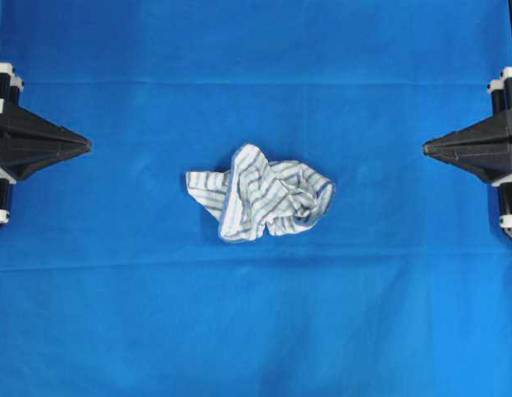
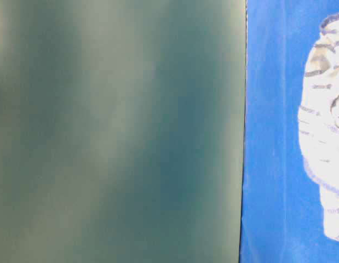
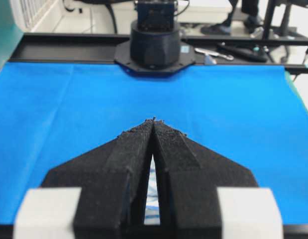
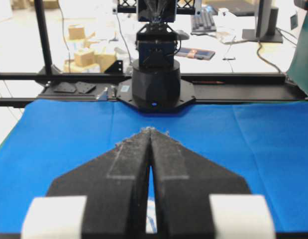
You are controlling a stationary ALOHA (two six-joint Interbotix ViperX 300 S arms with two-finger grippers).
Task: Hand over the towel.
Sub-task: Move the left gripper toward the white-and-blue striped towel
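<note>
Lying crumpled mid blue cloth (image 1: 256, 331), towel (image 1: 261, 192) untouched; left gripper (image 1: 88, 145), right gripper (image 1: 426, 148) clenched empty, well apart from towel; pickup, handover pending.

Table covered by blue cloth (image 1: 256, 331), crumpled striped towel (image 1: 262, 193) lying at its middle

The light is bright, even and diffuse, falling from above, with almost no shadow on the blue cloth (image 1: 256, 331). Overhead the picture is sharp; the towel (image 1: 262, 192) throws only a thin dark rim. The table-level view is badly blurred, its left part a murky grey-green smear. In both wrist views the fingers (image 3: 139, 149) look grainy and soft up close, and the room beyond their tips is overexposed, white with glare.
</note>
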